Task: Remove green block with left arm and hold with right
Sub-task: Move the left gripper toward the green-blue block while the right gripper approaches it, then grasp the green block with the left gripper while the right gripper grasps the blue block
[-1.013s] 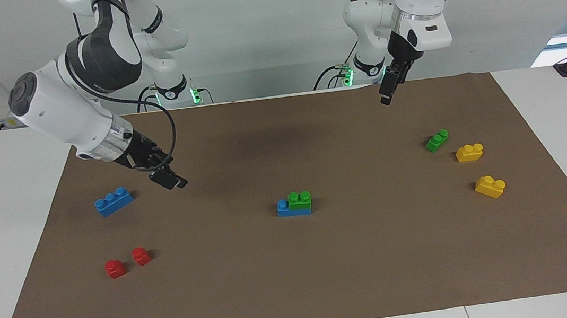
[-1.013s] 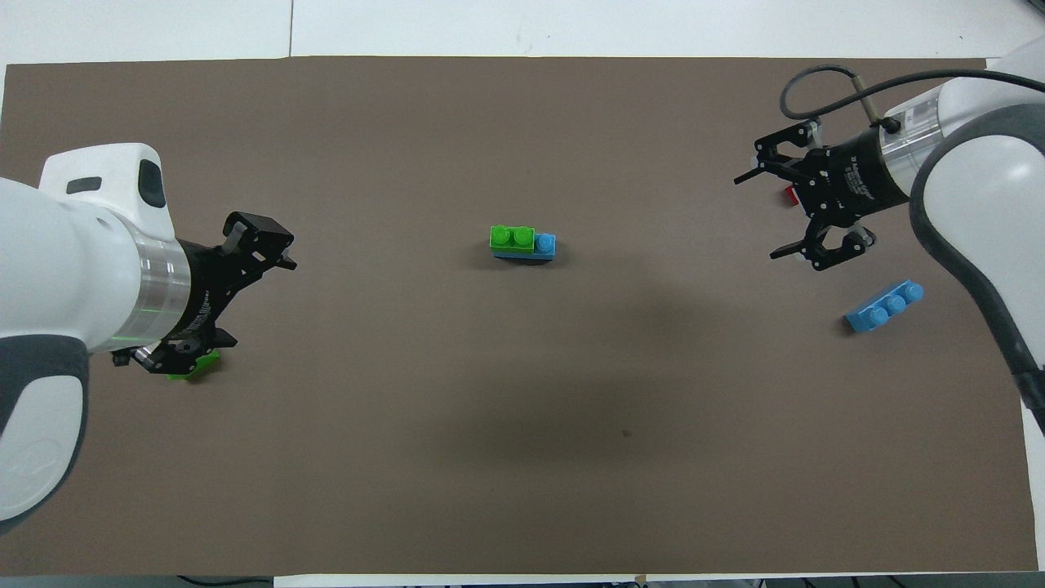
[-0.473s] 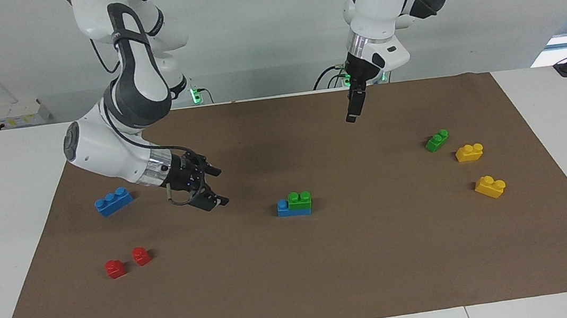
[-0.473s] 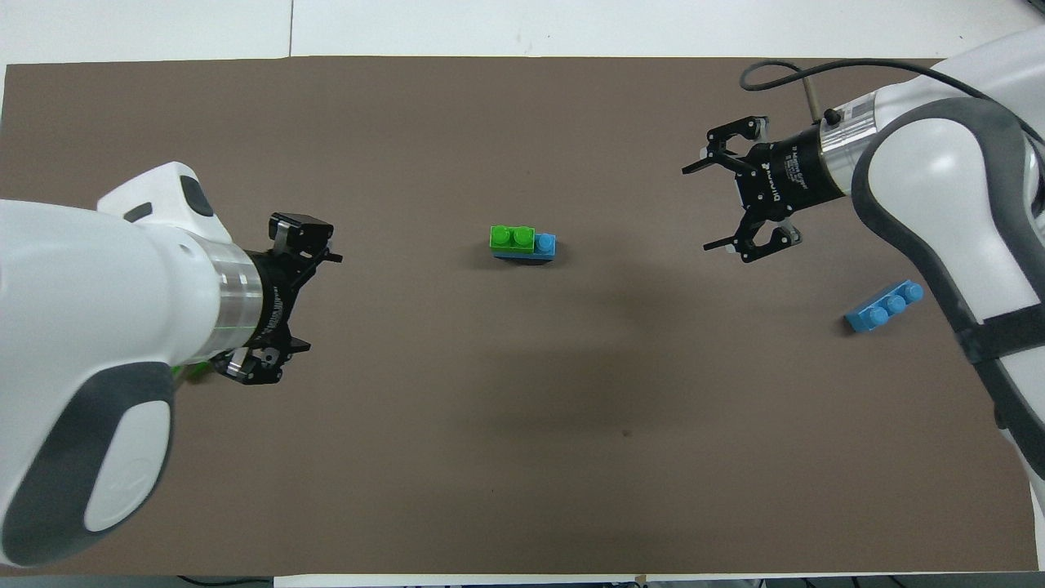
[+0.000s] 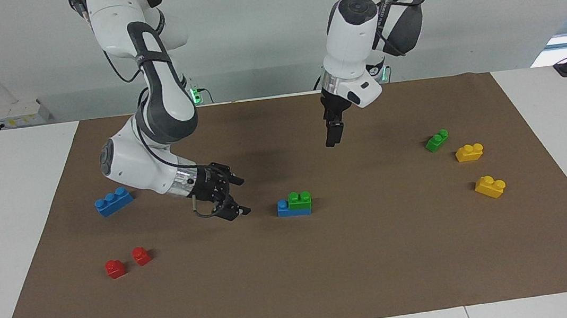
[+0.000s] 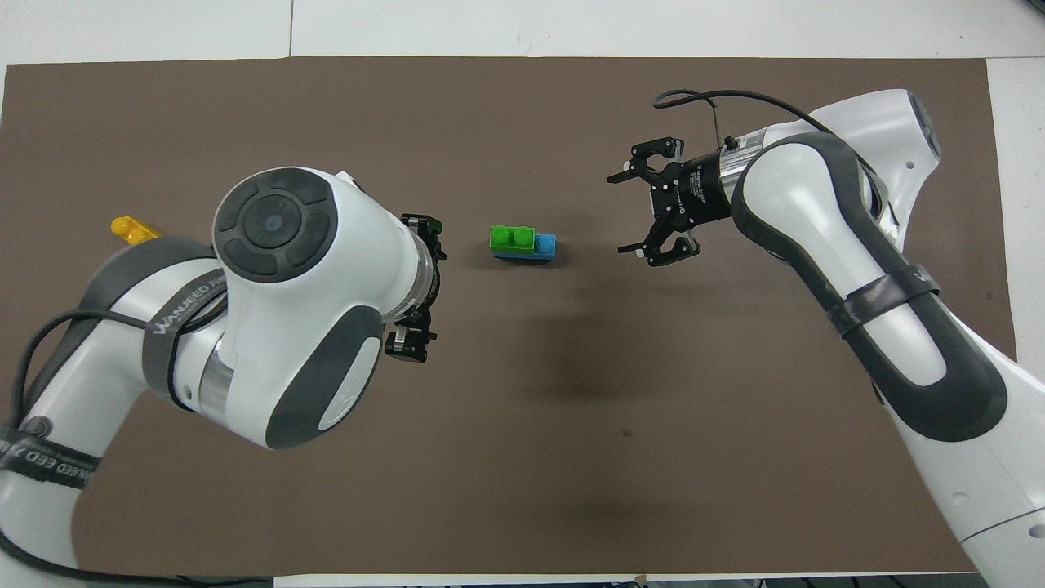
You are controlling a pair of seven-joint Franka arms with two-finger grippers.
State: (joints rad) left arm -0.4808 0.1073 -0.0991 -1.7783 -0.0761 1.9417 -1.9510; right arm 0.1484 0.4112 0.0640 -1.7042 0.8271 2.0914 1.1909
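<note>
The green block (image 5: pixel 299 200) is bright green with two studs and sits on a blue brick (image 5: pixel 283 209) in the middle of the brown mat; both also show in the overhead view, block (image 6: pixel 512 237) and brick (image 6: pixel 545 243). My right gripper (image 5: pixel 242 195) is open and empty, well above the mat beside the stack, toward the right arm's end, not touching it; in the overhead view (image 6: pixel 619 214) its jaws face the stack. My left gripper (image 5: pixel 332 137) hangs open and empty above bare mat, toward the left arm's end from the stack, also seen from overhead (image 6: pixel 418 284).
A darker green brick (image 5: pixel 436 140) and two yellow bricks (image 5: pixel 469 152) (image 5: pixel 490 186) lie at the left arm's end. A blue three-stud brick (image 5: pixel 114 201) and two red bricks (image 5: pixel 115 269) (image 5: pixel 141 255) lie at the right arm's end.
Both arms have swung in from the table's ends toward the middle stack. The right gripper has come down somewhat beside it. The left gripper has come down somewhat. No brick has moved.
</note>
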